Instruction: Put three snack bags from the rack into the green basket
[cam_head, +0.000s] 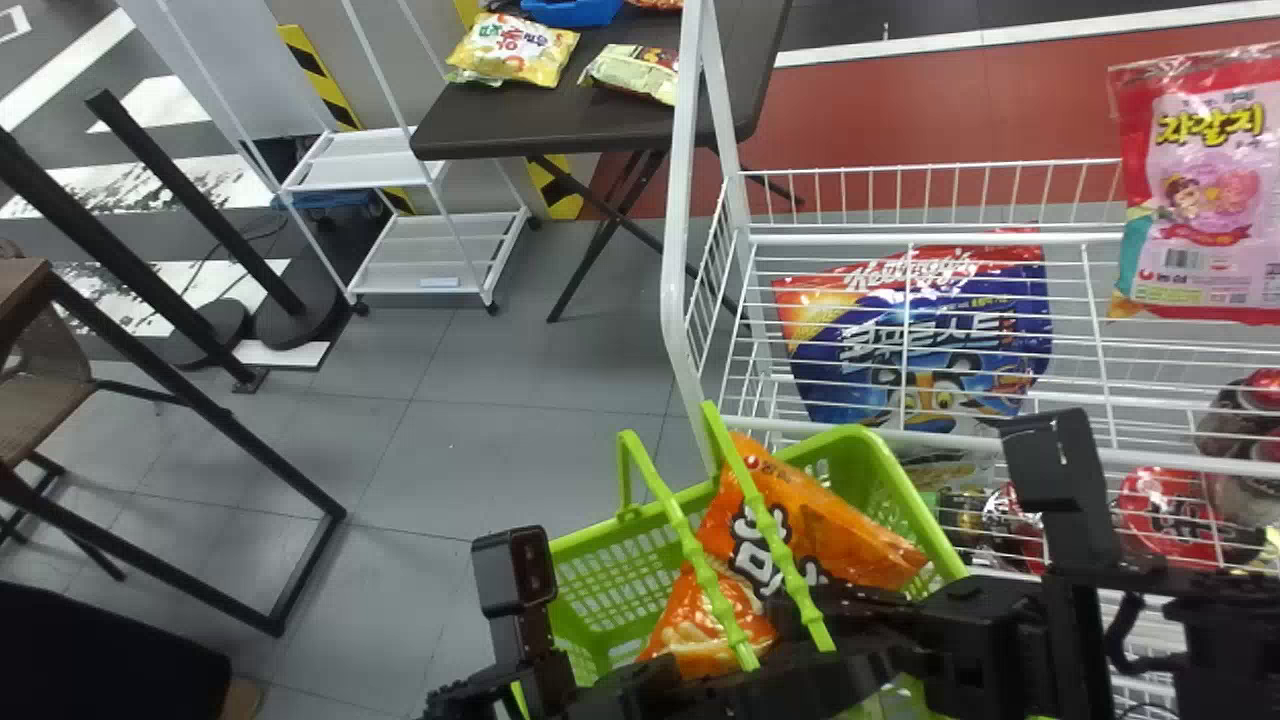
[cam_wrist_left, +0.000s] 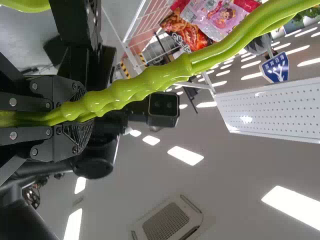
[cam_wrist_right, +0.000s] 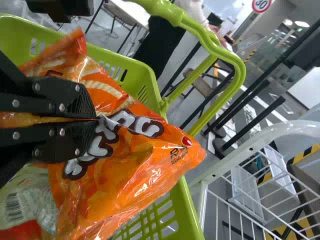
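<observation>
Snack bag (cam_wrist_right: 145, 165), orange, sits in green basket (cam_head: 620, 580), pinched by your right gripper (cam_wrist_right: 96, 119); your left gripper (cam_wrist_left: 86, 116) clasps the basket handle (cam_wrist_left: 150, 82). Likely light, slippery, crushable: pinch a slack edge, gently.

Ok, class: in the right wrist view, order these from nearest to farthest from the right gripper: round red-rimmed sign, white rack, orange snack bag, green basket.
1. Orange snack bag: pinched in the right gripper.
2. Green basket: around the bag.
3. White rack: beyond the basket.
4. Round red-rimmed sign: far back in the room.
</observation>
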